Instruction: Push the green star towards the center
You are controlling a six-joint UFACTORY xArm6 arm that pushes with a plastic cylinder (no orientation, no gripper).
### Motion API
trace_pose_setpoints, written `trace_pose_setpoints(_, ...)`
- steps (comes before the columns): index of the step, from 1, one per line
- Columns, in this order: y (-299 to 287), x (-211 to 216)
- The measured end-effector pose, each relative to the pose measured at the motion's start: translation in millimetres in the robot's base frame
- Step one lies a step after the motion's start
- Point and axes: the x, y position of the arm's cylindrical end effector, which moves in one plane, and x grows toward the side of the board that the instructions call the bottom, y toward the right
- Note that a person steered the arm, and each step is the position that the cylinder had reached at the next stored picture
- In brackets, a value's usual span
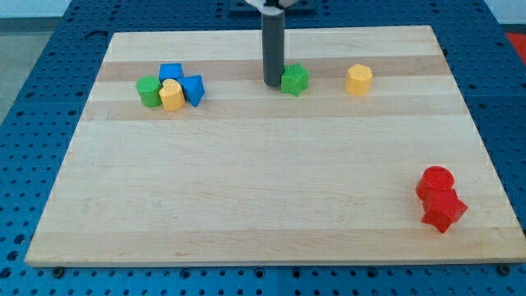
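The green star lies near the view's top, a little right of the middle of the wooden board. My tip stands just to the star's left, touching or nearly touching its left side. The dark rod rises straight up from there to the view's top edge.
A yellow hexagonal block lies right of the star. At the upper left, a green cylinder, a yellow block and two blue blocks sit clustered together. A red cylinder and red star sit at the lower right.
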Motion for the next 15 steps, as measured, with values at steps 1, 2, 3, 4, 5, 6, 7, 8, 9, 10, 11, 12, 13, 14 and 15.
trace_pose_setpoints(1,0.0,3.5)
trace_pose_setpoints(2,0.0,-57.0)
trace_pose_setpoints(3,9.0,-124.7)
trace_pose_setpoints(4,43.5,-140.3)
trace_pose_setpoints(5,49.8,-137.8)
trace_pose_setpoints(6,49.8,-132.0)
trace_pose_setpoints(7,49.7,-106.3)
trace_pose_setpoints(8,49.7,-75.0)
trace_pose_setpoints(9,49.7,-47.5)
trace_pose_setpoints(10,49.7,-21.1)
trace_pose_setpoints(11,48.7,4.1)
trace_pose_setpoints(12,29.4,27.2)
trace_pose_setpoints(13,12.2,51.8)
trace_pose_setpoints(14,-1.8,75.5)
trace_pose_setpoints(15,-4.7,93.0)
